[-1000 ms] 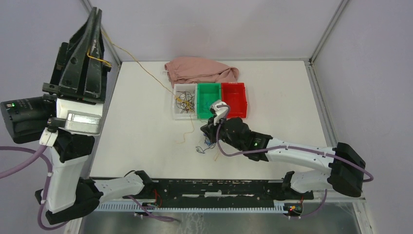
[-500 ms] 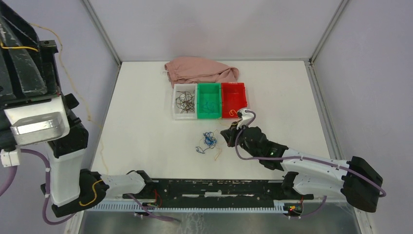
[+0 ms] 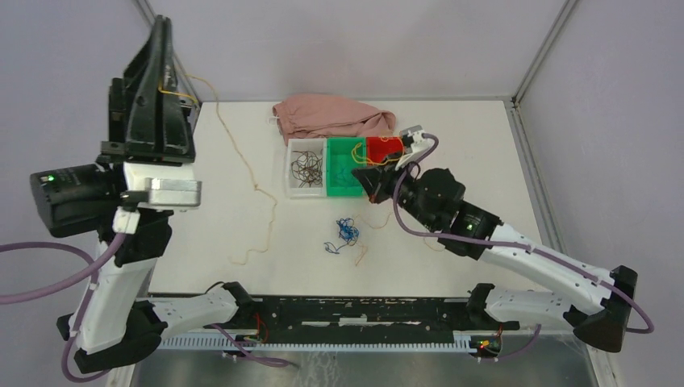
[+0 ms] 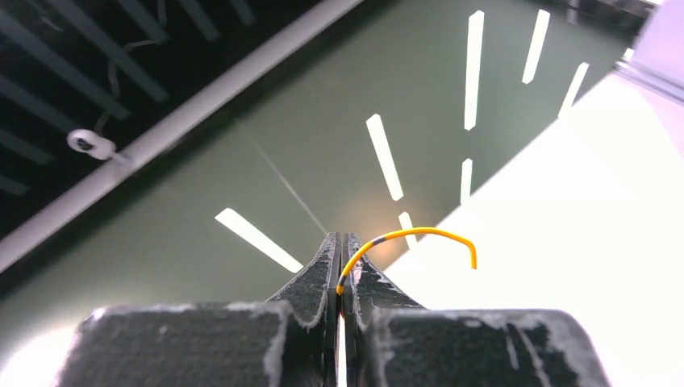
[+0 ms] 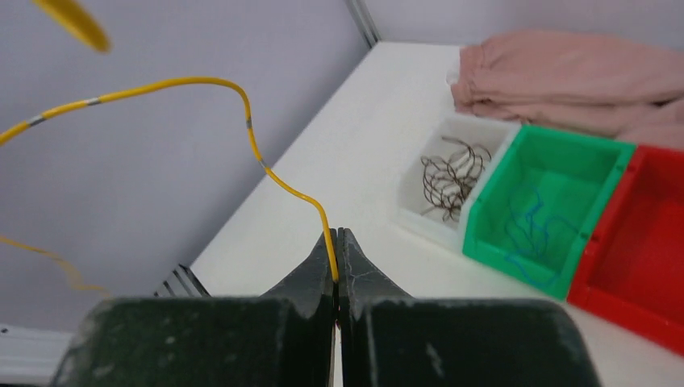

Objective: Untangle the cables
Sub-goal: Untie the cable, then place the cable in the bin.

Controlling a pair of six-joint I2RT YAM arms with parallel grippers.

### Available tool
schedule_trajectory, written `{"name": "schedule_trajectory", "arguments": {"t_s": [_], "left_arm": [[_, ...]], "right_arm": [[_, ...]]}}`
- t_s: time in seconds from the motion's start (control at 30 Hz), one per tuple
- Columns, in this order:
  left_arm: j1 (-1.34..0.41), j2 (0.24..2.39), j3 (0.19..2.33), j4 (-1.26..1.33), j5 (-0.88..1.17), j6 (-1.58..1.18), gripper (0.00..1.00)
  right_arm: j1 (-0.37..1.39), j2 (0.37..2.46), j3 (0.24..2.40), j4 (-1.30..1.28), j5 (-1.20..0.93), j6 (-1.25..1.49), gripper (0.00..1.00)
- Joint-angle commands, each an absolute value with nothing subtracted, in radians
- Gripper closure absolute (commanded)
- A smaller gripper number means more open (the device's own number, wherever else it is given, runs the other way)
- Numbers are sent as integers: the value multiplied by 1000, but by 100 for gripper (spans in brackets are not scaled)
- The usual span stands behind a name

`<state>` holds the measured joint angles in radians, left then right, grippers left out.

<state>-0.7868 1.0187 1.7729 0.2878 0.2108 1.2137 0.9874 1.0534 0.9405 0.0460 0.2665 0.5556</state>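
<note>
- Our left hand (image 4: pixel 340 239), raised high — shut tight on a short yellow cable end (image 4: pixel 419 232).
- Our right hand (image 5: pixel 336 234) — clamped on a second yellow cable (image 5: pixel 202 81) near the bins (image 5: pixel 573 139).

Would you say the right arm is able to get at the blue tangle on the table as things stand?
Likely yes for reach: the blue tangle lies uncovered beside the right arm. But its jaws are shut on a yellow wire, so it probably must drop that first.
</note>
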Motion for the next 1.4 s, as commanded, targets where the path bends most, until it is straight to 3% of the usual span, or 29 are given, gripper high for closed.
{"name": "schedule_trajectory", "arguments": {"t_s": [0.0,0.43,0.8,1.27,1.37], "left_arm": [[-785,999,1718,252,185,1137,97],[-785,977,1643,216,198,1096,97],[-786,947,1613,196,213,1083,97],[-785,934,1595,197,221,1077,97],[-785,934,1597,201,222,1081,97]], "right_arm": [[964,1104,1116,-47,243,484,100],[813,1324,1396,-170,261,322,99],[594,1500,1350,-207,241,301,99],[511,1777,1399,-236,173,345,99],[511,1801,1412,-292,175,375,88]]}}
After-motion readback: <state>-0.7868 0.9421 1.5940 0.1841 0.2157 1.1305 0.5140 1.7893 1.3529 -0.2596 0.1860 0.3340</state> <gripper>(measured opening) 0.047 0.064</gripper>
